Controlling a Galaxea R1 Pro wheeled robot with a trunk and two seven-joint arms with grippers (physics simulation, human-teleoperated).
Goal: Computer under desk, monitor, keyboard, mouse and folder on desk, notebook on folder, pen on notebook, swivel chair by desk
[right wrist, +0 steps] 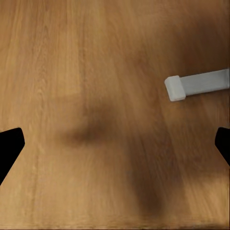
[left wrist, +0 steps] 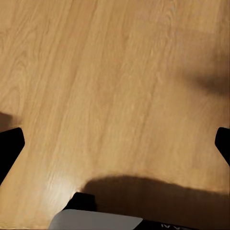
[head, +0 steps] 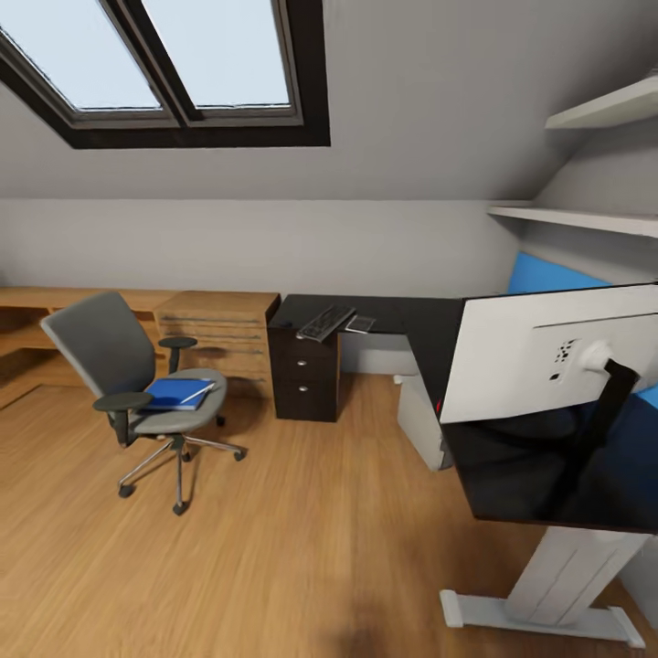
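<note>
Swivel chair (head: 128,384) left of desk (head: 402,315), apart from it; folder (head: 178,393) on its seat. Keyboard (head: 325,323) on desk's far end. Monitor (head: 548,356) on desk's near end, back facing camera. Left gripper (left wrist: 115,143) and right gripper (right wrist: 115,143): fingertips spread wide, empty, over wooden floor (head: 274,548).

No legible text on any surface

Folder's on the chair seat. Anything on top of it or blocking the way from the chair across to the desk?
Something thin and white, likely the pen, lies on the folder. Between the swivel chair and the desk only bare wooden floor shows.
</note>
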